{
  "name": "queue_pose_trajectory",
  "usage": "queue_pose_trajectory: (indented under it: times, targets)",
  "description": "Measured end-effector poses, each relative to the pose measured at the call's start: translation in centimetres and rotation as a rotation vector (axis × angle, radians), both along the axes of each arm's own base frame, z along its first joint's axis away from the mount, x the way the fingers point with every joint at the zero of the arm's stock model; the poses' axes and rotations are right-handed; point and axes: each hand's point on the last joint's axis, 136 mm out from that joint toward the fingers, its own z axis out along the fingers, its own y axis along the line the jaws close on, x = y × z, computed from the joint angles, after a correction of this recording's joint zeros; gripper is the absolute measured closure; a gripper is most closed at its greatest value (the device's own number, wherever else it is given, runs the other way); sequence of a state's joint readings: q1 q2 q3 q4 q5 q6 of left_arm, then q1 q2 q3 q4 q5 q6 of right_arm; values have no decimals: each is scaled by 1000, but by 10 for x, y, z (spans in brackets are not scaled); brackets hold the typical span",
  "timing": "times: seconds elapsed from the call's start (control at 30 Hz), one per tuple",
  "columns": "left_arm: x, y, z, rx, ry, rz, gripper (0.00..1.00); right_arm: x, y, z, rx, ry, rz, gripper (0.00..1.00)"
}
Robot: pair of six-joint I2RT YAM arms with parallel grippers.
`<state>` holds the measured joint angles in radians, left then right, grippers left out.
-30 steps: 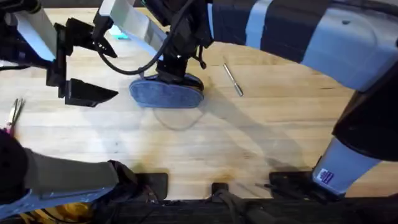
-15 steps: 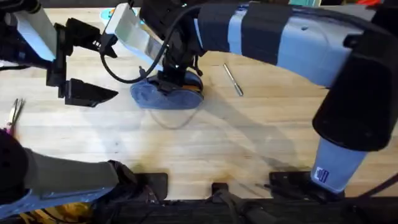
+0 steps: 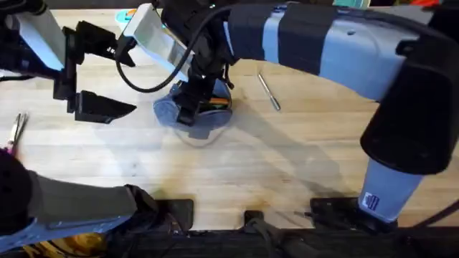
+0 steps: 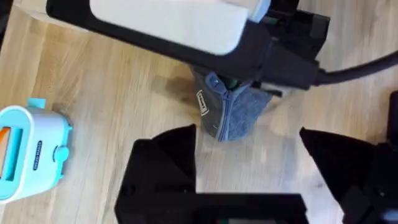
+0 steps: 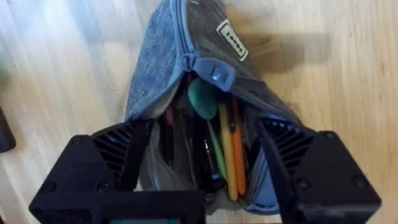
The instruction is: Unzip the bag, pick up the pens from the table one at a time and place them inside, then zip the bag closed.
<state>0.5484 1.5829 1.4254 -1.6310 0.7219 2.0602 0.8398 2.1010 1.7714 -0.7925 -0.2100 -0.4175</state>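
The blue-grey bag [image 3: 172,112] lies on the table [image 3: 287,165] at centre left, its zipper partly open and orange showing inside. My right gripper [image 3: 197,100] has come across from the right and is on it. In the right wrist view the right gripper [image 5: 208,130] is open, its fingers either side of the bag's [image 5: 155,56] gaping mouth. Several pens [image 5: 235,149] lie inside, below the zipper pull [image 5: 214,73]. One silver pen [image 3: 269,92] lies on the wood to the bag's right. My left gripper [image 3: 107,72] hangs open to the bag's left, with the bag [image 4: 233,115] beyond its fingers.
A light-blue toy [image 4: 28,149] sits near the left gripper, at the table's far edge [image 3: 133,14]. A thin metal tool [image 3: 18,127] lies at the left edge. The right arm [image 3: 323,43] spans the far half of the table.
The right arm came down over the bag and its gripper shifted slightly nearer. The bag's right end has bunched and its mouth has opened, showing orange. The left arm and the loose pen stayed still.
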Motion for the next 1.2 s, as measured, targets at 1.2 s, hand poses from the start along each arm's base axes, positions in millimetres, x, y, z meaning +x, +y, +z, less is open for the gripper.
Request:
queue_pose_trajectory:
  times: [1.2]
  targets:
    - [1, 0, 0, 2, -4, 0, 8, 25, -245, 96, -27, 89, -694, 4]
